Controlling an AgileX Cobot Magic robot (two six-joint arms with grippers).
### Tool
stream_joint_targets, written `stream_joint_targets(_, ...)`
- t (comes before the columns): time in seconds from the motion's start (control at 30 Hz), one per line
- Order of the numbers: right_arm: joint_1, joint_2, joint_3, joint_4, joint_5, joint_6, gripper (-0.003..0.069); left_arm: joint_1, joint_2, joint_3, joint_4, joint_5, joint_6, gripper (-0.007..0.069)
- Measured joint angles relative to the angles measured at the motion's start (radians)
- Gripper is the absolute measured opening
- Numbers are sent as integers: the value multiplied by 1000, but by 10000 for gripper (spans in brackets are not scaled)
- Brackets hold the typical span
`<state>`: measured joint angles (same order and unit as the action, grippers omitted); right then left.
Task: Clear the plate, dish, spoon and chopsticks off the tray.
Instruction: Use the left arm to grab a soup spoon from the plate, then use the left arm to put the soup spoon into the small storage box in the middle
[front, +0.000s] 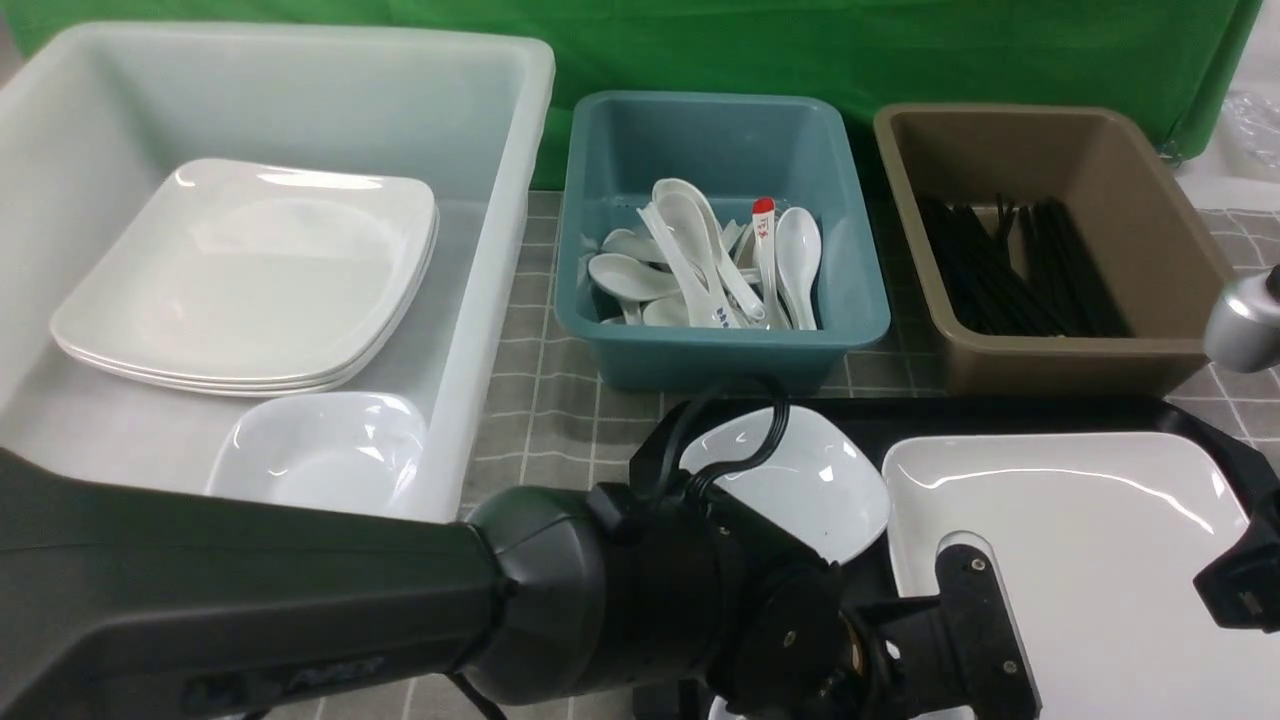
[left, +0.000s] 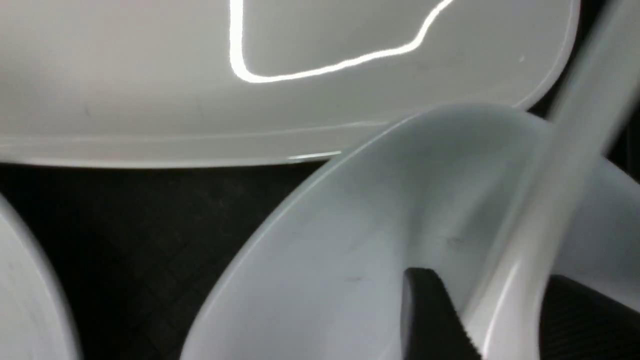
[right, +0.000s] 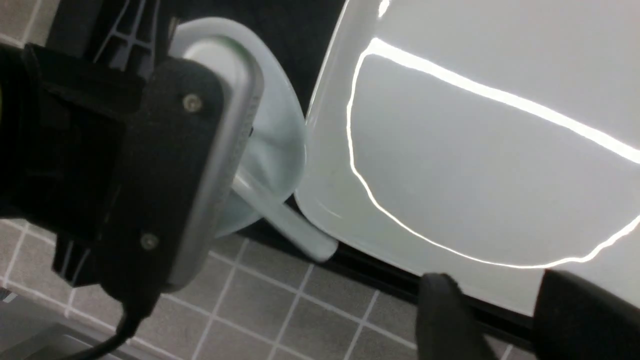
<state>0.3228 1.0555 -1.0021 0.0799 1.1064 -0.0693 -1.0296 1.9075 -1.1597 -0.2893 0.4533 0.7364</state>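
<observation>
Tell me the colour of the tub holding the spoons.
Teal. The spoon tub shows best in the front view.

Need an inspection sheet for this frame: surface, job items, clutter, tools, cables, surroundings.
Surface: grey checked cloth with the black tray on it.
Job's things: plate, far dish and near dish on the tray; spoon in the near dish; no chopsticks seen on the tray.
Clutter: white tub with plates; teal tub of spoons; brown tub of black chopsticks.
Tools: left tool straddles the spoon handle, grip unclear; right tool open beside the plate's edge.
Cables: black cable at the left wrist.
Surroundings: green backdrop.
</observation>
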Motion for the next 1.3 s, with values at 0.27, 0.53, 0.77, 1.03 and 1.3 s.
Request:
stream_joint_targets(0.27,0,0,0,0,-1,1,293,18,-52,-1,18,62,-212,220)
stream_joint_targets(0.53,0,0,0,0,-98,69,293,207,-208,-123,19,76,-445,220)
stream_joint_targets(0.77,0,0,0,0,-189,81,293,398,-97,-489,30,58,-579,220)
stream_joint_targets(1.03,0,0,0,0,-218,81,293,519,178,-769,35,84,-587,220)
stream_joint_targets(1.3,0,0,0,0,-218,81,293,540,240,-820,109,125,-592,400)
